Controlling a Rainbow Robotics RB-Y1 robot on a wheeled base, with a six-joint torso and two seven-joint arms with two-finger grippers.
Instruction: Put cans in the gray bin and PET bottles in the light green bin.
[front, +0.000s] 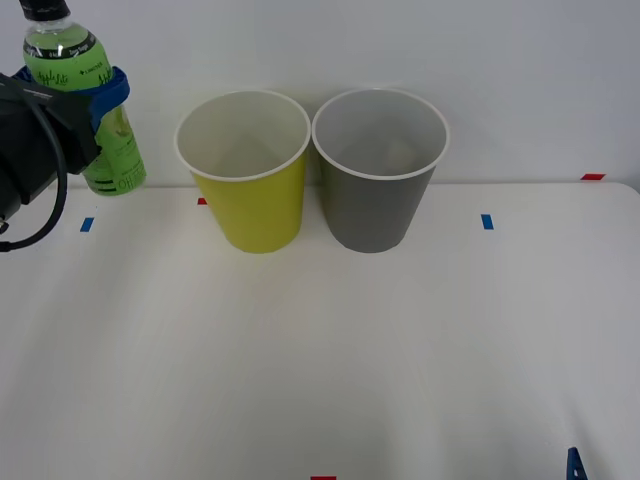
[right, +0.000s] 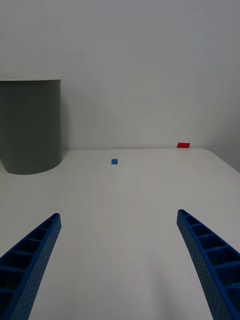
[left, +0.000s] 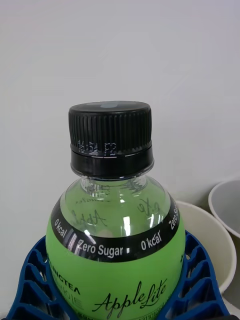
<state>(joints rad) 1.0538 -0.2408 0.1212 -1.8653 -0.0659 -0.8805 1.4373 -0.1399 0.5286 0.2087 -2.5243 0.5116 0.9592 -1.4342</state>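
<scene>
step: carry | left gripper (front: 95, 95) clamps PET bottle (front: 85, 100) upright, lifted | light green bin (front: 243, 170) to its right, gray bin (front: 380, 168) beyond | right gripper (right: 119, 260) spread, idle | next: center bottle over light green bin, release

A smooth white table (front: 330, 380) fills the foreground, meeting a plain, pale grey-white wall (front: 500, 60) behind it. Small blue square tape marks (front: 487, 221) and red tape marks (front: 592, 176) dot the tabletop, one red piece at the near edge. The light is even and soft, casting faint shadows on the wall.
</scene>
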